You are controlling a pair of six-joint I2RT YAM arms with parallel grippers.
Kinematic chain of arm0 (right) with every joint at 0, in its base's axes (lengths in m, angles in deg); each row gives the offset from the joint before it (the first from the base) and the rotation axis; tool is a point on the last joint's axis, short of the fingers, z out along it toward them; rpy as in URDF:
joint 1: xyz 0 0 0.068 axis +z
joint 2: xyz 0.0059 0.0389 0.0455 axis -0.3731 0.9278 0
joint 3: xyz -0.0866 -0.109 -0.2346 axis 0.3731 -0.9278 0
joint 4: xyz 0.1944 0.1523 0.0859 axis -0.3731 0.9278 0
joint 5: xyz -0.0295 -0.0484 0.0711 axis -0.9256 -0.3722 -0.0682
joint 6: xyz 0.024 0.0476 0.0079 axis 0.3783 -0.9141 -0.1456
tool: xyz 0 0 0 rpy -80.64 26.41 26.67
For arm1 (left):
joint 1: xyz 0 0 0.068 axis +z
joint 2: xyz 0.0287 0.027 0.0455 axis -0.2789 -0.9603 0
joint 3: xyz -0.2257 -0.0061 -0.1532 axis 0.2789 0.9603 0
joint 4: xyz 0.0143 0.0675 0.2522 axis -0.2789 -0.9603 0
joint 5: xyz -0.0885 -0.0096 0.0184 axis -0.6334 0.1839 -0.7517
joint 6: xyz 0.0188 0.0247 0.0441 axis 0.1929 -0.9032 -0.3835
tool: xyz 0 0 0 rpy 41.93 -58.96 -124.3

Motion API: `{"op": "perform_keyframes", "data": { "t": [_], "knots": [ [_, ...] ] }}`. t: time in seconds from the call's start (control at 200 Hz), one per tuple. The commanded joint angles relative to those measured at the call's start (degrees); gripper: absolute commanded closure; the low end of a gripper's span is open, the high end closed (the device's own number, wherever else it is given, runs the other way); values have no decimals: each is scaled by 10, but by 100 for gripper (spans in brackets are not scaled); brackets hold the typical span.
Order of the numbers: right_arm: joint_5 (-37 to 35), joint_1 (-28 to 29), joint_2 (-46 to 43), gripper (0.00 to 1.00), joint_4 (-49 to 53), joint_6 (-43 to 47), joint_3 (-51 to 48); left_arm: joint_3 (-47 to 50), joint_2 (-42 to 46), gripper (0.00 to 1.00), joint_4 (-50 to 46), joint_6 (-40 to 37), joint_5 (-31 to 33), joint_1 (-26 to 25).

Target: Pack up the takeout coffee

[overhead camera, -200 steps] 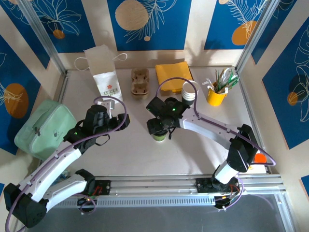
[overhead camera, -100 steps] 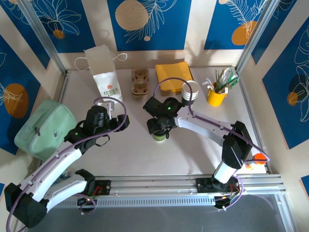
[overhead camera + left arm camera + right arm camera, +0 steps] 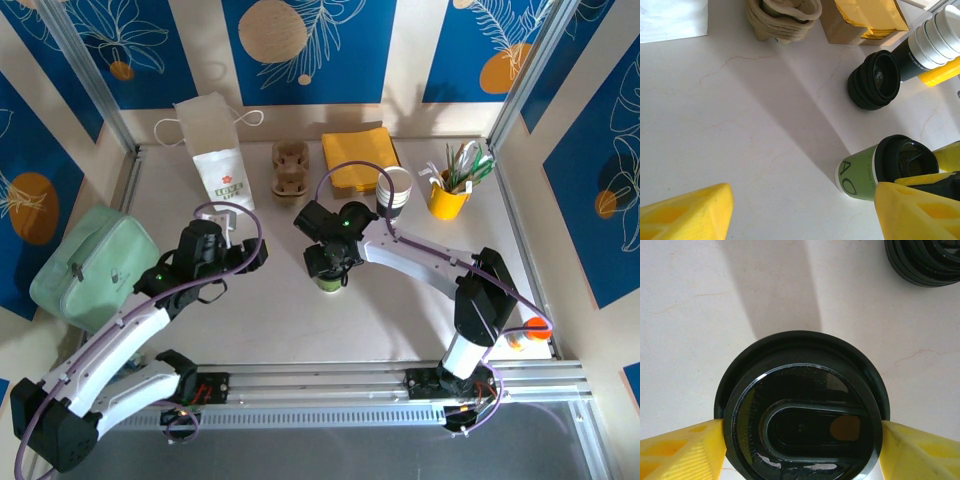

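Observation:
The takeout coffee [image 3: 331, 283], a green paper cup with a black lid, stands upright mid-table. In the right wrist view its lid [image 3: 800, 425] sits between my yellow fingers, which touch its rim on both sides. My right gripper [image 3: 333, 266] [image 3: 801, 442] reaches down from above and is shut on the cup. My left gripper [image 3: 243, 256] [image 3: 800, 215] hangs open to the left of the cup with nothing between its fingers. In the left wrist view the cup [image 3: 862, 172] stands at the lower right, beside one finger [image 3: 912, 212].
Along the back edge stand a white paper bag [image 3: 222, 160], a cardboard cup carrier [image 3: 290, 170], yellow napkins [image 3: 360, 155], stacked white cups [image 3: 394, 190] and a yellow cutlery cup [image 3: 450, 195]. Loose black lids [image 3: 875, 80] lie behind the coffee. A green pouch [image 3: 90, 265] sits at the left.
My right gripper's fingers have come in against the lid's sides, and the right arm has shifted slightly left. The left arm has stayed put.

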Motion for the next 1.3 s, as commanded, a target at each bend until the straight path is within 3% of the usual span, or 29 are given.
{"op": "perform_keyframes", "data": {
  "t": [0.0,0.76,1.015,1.296],
  "knots": [
    [9,-4,14,24,15,-2,14,4,-3,25,4,5,-12,9],
    [-18,-22,13,31,45,8,24,2,-15,25,12,10,-30,19],
    [-31,-58,-20,30,35,13,-14,0,-17,25,8,8,-34,23],
    [-30,-137,-72,30,12,26,-79,0,-16,25,7,9,-37,26]
  ]
}}
